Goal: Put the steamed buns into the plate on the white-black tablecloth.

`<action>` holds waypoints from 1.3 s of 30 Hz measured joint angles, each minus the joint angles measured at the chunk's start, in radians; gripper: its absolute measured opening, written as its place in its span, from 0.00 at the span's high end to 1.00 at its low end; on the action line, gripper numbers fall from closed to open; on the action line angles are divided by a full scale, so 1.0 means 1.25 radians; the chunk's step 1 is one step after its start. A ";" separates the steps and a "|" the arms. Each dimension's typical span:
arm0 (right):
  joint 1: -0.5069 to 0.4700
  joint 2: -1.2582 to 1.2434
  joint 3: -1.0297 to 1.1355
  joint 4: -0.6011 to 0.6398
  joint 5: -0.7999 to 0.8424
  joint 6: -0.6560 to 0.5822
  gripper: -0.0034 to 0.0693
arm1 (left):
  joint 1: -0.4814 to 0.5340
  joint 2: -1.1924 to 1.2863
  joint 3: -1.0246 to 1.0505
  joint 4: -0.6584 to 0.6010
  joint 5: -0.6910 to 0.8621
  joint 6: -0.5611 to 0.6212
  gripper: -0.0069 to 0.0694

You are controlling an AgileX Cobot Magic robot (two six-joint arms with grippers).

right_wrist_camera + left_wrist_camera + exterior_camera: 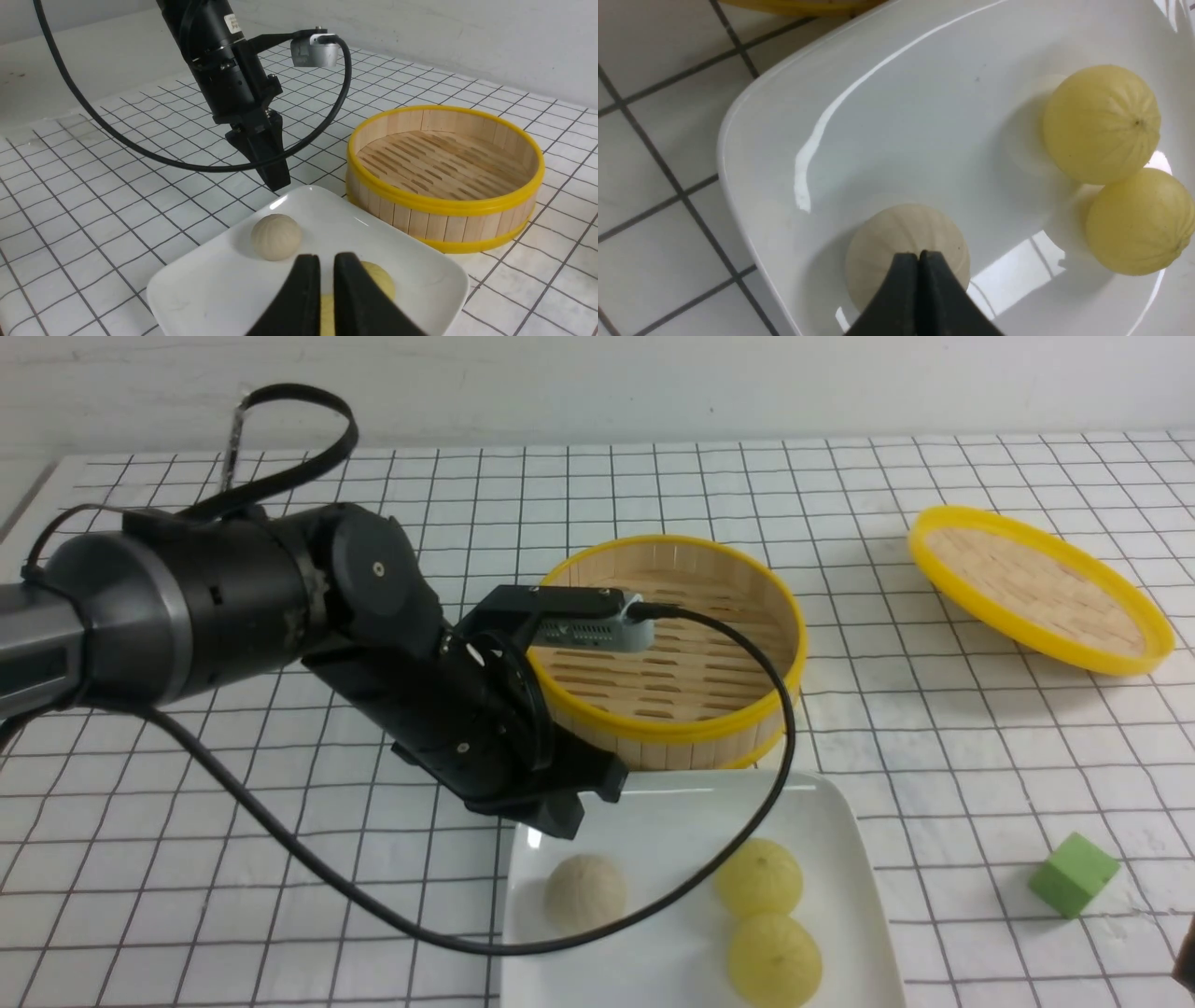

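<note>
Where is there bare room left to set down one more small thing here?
Free: the cloth between steamer and lid, the cloth between plate and green cube, the steamer's empty floor. Crowded: the plate's near half with three buns, its far-left corner under the left tool.

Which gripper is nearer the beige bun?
Left. The left gripper hangs shut just above and behind the beige bun, at the plate's far-left corner. The right gripper is off to the plate's right, well apart from that bun.
</note>
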 joint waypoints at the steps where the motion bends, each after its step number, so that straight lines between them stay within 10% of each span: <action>1: 0.000 -0.010 0.002 0.000 0.000 0.000 0.86 | 0.000 0.000 0.000 0.000 0.000 0.000 0.90; 21: -0.513 -0.169 0.281 -0.035 0.024 -0.001 0.82 | 0.000 -0.027 0.000 0.006 -0.017 0.011 0.89; 39: -0.669 -0.169 0.281 -0.040 0.025 -0.001 0.78 | 0.000 -0.488 0.000 0.113 0.019 -0.017 0.89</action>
